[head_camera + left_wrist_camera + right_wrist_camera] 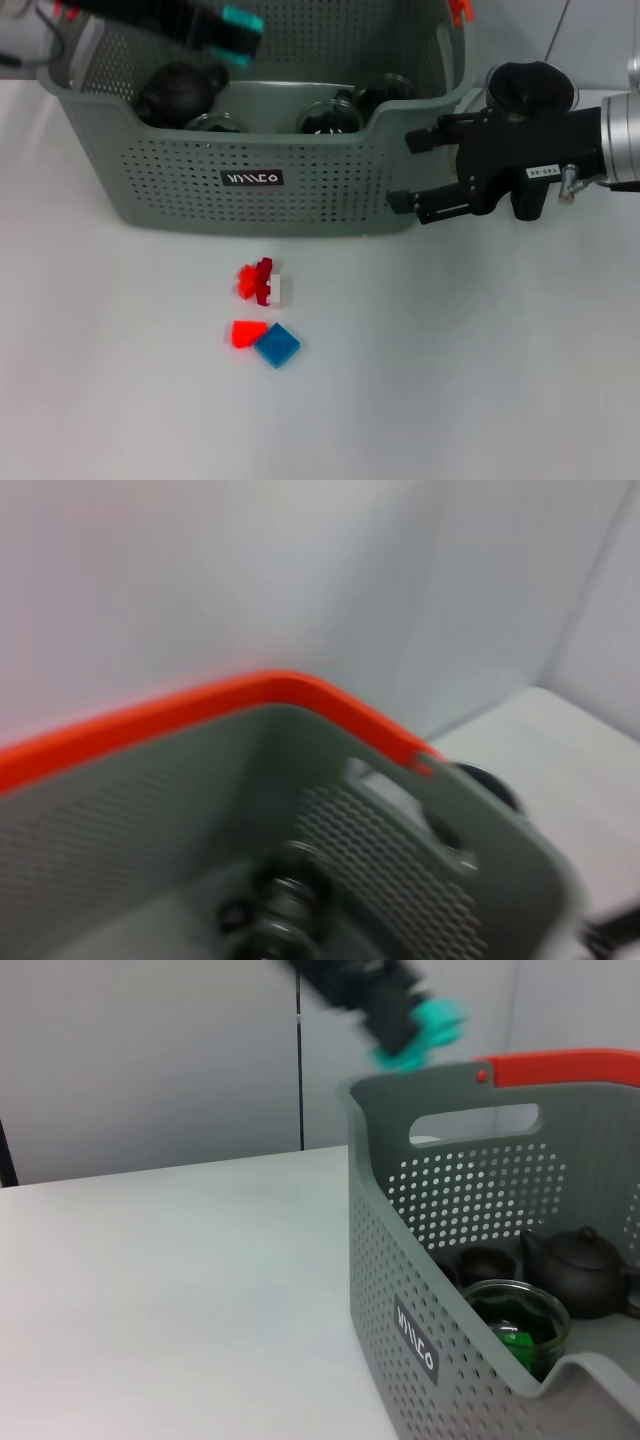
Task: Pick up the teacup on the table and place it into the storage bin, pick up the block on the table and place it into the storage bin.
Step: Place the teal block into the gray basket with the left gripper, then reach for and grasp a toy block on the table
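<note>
Left gripper [232, 35]: black, blurred, hanging over the back left of the storage bin; its fingers are partly open, most likely closed on something teal.
Storage bin [150, 190]: large grey-green plastic basket on the white table, walls perforated in neat rows of small round holes, rim smooth and rounded, front edge dipping in a curve; orange-red clip on the handle [560, 1068]; small black label with white lettering [252, 178] on the front wall.
Bin contents: a dark matte teapot [178, 92] with a round body and knobbed lid at the left; glossy clear glass cups [325, 118] with dark rims toward the middle and right; in the right wrist view one glass cup [515, 1325] holds something green.
Blocks: on the table in front of the bin, well apart from it; a red and dark-red cluster with a white piece [263, 283], and just below it a flat orange-red wedge [247, 333] touching a flat blue square tile [277, 345].
Table [480, 380]: smooth, white, matte.
Right gripper [412, 170]: black, boxy, angular, beside the bin's right front corner above the table; its two fingers stand wide apart, holding nothing.
Dark cup [530, 88]: round, black, on the table behind the right gripper, outside the bin.
</note>
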Controlling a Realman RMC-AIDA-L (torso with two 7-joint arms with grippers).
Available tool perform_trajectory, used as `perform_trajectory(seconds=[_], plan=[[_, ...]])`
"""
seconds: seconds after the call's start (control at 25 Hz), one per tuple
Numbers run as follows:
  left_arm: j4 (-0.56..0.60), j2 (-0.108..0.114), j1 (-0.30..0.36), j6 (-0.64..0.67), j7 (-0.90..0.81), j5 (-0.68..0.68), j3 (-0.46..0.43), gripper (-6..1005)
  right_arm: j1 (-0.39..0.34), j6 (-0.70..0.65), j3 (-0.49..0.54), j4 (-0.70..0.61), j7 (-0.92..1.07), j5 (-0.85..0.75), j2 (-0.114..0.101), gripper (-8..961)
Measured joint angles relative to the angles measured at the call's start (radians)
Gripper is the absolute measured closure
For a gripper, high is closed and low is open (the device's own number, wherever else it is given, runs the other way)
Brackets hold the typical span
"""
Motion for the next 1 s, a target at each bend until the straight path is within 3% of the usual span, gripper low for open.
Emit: perform_trajectory(seconds=[0.16,0.32,0.44,0.56,0.88,0.92,0.96,1.0], plan=[[-0.197,0.054,-0.094,-0.112,0.001,0.083,-0.019,604,-0.001,-0.005,0.000,0.001,0.000,-0.001,-0.001,75],[-0.336,0.073,-0.131,-0.214,0.015,0.135,-0.023,604,-0.003,-0.007,-0.002,0.002,0.005,-0.004,-0.001,75],[-0.374,0.067,-0.131,-0.301,0.033,0.167,-0.013,603,-0.003,-0.011,-0.002,0.002,0.008,-0.006,-0.001,75],[-0.380,0.066,-0.129,-0.321,0.036,0.181,-0.010,485,-0.003,-0.017,-0.001,0.002,0.009,-0.006,-0.001,76],[-0.253,0.051,-0.091,-0.227,0.101,0.164,-0.017,280,-0.003,-0.018,0.004,0.004,0.010,-0.004,-0.001,75],[-0.206,0.041,-0.075,-0.179,0.135,0.144,-0.017,259,-0.004,-0.018,0.005,0.004,0.012,-0.003,-0.001,75],[-0.113,0.011,-0.039,-0.081,0.211,0.101,-0.012,238,-0.005,-0.019,0.006,0.005,0.016,-0.003,-0.001,75],[-0.084,-0.001,-0.026,-0.049,0.238,0.089,-0.009,217,-0.007,-0.019,0.007,0.006,0.021,-0.002,-0.001,75]])
